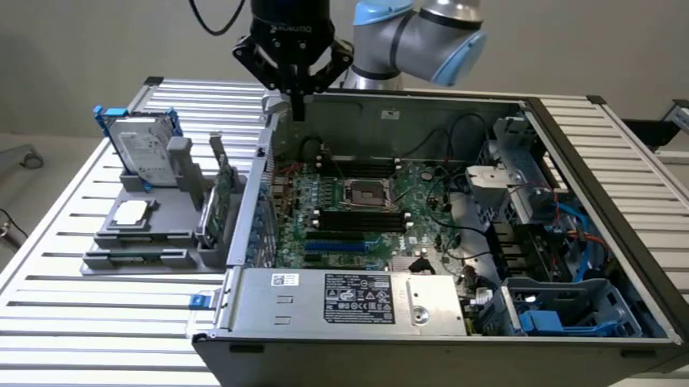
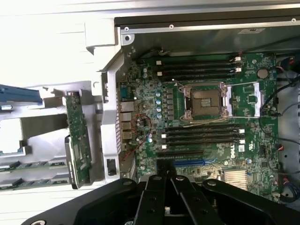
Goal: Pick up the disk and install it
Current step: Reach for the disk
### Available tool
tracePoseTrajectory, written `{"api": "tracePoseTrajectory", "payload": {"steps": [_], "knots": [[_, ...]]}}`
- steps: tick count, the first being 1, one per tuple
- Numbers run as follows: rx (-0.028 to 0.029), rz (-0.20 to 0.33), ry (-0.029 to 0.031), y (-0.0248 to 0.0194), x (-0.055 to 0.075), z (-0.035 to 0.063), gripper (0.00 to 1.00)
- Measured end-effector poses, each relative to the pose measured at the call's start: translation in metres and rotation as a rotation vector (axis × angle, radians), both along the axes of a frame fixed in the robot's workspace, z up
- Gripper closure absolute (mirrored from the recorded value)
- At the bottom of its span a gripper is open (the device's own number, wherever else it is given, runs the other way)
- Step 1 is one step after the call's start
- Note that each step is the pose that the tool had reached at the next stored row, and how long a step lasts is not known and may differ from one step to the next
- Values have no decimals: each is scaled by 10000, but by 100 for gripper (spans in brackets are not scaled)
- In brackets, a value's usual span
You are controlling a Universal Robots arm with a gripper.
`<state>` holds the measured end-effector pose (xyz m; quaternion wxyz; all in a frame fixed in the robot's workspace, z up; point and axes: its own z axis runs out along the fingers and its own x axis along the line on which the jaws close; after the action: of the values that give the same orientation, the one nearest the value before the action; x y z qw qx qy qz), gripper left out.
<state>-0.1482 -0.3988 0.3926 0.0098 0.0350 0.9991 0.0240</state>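
Observation:
The disk (image 1: 148, 148), a silver-grey drive with a white label in a blue carrier, leans upright in a grey fixture (image 1: 145, 230) at the exterior view's left, outside the computer. My gripper (image 1: 298, 106) hangs shut and empty above the back left corner of the open computer case (image 1: 603, 201), well to the right of the disk and higher. In the wrist view the black fingertips (image 2: 165, 181) meet over the motherboard (image 2: 206, 117), and the disk's blue carrier edge (image 2: 18, 95) shows off to one side.
A green circuit card (image 1: 223, 201) stands on edge in the fixture beside the case wall. A small silver chip (image 1: 131, 212) lies flat on the fixture. A blue drive bay (image 1: 565, 310) sits in the case's near right corner. The slatted table (image 1: 76, 322) surrounds everything.

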Motion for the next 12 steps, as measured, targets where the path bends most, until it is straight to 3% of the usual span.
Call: {"api": "tracePoseTrajectory", "payload": {"steps": [12], "knots": [[0,2,137,1,-529,-3,89]]}}
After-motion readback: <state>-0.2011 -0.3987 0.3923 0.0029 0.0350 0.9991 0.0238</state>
